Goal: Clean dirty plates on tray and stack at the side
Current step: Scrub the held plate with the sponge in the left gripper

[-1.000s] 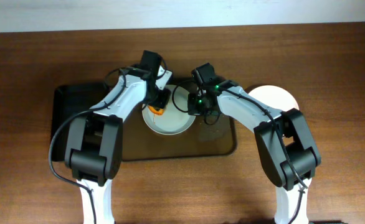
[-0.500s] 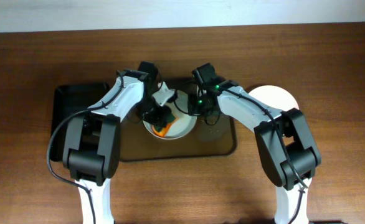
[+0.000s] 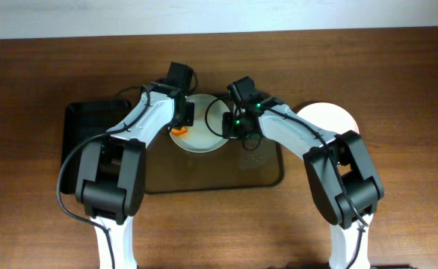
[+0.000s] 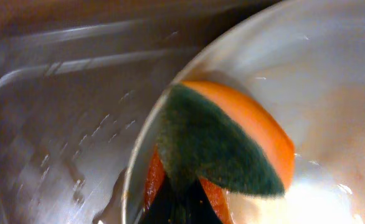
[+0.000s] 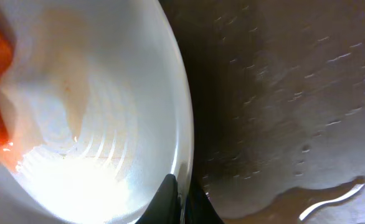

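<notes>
A white plate [image 3: 201,131] sits on the brown translucent tray [image 3: 267,170], near its far edge. My left gripper [image 3: 180,125] is shut on an orange sponge with a dark green scouring face [image 4: 223,140], pressed on the plate's left part [image 4: 332,81]. My right gripper [image 3: 230,127] is shut on the plate's right rim [image 5: 184,134], one finger inside and one outside. Another white plate [image 3: 331,118] lies on the table right of the tray, partly under my right arm. A third plate is not in view.
A smaller black tray [image 3: 84,131] stands left of the brown tray. The brown tray's floor is wet, with water drops [image 5: 294,93] and a puddle near the plate. The table's far edge runs along a pale wall.
The sponge has swept from the plate's near middle to its left part. The plate has shifted slightly toward the far side of the tray. My right gripper keeps its hold on the rim.
</notes>
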